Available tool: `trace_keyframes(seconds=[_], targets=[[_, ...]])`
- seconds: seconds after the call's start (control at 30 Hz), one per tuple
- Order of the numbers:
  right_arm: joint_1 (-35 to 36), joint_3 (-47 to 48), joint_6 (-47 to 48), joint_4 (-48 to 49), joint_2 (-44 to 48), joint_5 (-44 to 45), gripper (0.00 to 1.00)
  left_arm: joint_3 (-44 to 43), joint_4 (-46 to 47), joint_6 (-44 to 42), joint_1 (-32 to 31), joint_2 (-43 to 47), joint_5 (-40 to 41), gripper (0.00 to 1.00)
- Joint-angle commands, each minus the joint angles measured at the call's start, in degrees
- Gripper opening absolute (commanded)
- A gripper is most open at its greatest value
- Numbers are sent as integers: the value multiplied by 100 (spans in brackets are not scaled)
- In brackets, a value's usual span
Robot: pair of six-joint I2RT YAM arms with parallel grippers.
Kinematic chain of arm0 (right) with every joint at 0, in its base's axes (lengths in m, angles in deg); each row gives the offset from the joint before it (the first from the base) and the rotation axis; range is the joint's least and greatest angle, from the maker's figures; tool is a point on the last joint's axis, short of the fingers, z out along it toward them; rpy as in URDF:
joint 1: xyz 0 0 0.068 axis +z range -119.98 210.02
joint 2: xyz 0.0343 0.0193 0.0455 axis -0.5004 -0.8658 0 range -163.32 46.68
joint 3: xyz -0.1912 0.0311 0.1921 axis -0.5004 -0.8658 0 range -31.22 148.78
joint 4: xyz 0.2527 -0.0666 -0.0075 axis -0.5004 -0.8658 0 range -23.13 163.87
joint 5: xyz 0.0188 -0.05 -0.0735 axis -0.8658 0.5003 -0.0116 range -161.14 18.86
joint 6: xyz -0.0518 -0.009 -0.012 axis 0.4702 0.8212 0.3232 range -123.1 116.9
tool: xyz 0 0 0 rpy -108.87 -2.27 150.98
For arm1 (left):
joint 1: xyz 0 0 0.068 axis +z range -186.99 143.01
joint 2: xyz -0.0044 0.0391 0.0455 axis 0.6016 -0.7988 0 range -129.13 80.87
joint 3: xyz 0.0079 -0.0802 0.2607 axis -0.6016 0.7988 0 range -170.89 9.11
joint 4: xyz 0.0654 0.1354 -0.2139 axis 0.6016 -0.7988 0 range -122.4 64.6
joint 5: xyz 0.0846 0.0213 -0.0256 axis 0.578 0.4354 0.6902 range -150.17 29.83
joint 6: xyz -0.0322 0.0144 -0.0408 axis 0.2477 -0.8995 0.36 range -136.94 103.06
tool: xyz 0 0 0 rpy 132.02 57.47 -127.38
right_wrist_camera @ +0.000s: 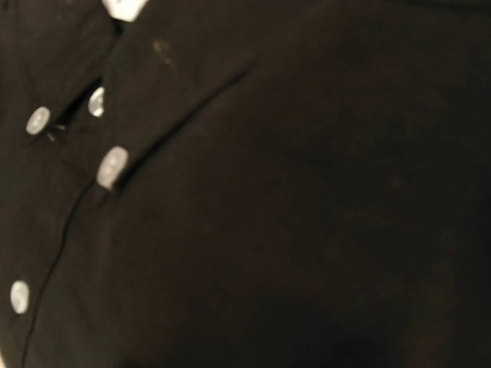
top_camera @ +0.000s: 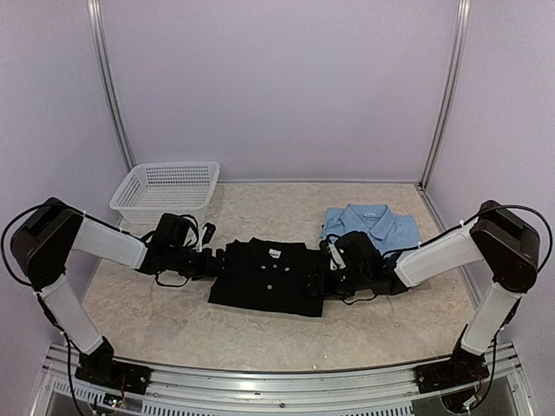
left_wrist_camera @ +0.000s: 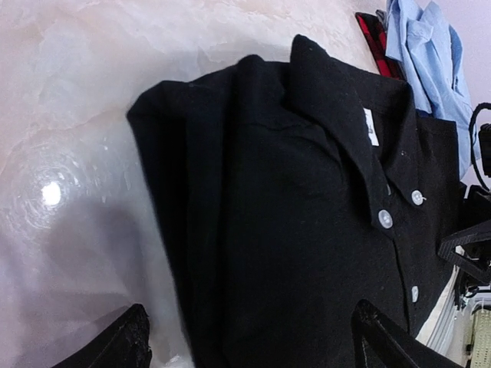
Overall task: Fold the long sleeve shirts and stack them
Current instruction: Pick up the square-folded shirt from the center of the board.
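The black shirt (top_camera: 264, 276) lies folded in the middle of the table, collar and white neck label toward the back. The left wrist view shows its collar, label and buttons (left_wrist_camera: 307, 215). My left gripper (top_camera: 217, 262) is at the shirt's left edge, open, with one fingertip (left_wrist_camera: 119, 346) over bare table and the other over the cloth. My right gripper (top_camera: 319, 276) is pressed low at the shirt's right edge. Its wrist view shows black cloth (right_wrist_camera: 291, 199), buttons and a bit of the white neck label, with the fingers hidden. The light blue shirt (top_camera: 373, 224) lies folded at the back right. A red-and-black shirt (left_wrist_camera: 376, 38) peeks out beside it.
A white mesh basket (top_camera: 166, 189) stands at the back left, behind my left arm. The marbled tabletop (top_camera: 260, 342) shows in front of the black shirt. Metal frame posts (top_camera: 444, 95) rise at the back corners.
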Motion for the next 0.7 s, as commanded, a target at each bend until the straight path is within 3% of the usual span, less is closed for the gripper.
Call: trace_keyframes(seconds=[0.0, 0.23, 0.5, 0.67], targets=[[44, -43, -147, -63, -417, -326, 69, 134, 101, 140, 35, -435, -548, 81], [41, -26, -130, 275, -498, -321, 57, 522, 917, 558, 41, -594, -928, 56], [26, 35, 68, 599, -455, -354, 20, 735, 1985, 1033, 10, -579, -1348, 23], [-18, 219, 352, 270, -196, -300, 0, 603, 2103, 1141, -142, -524, -1429, 0]])
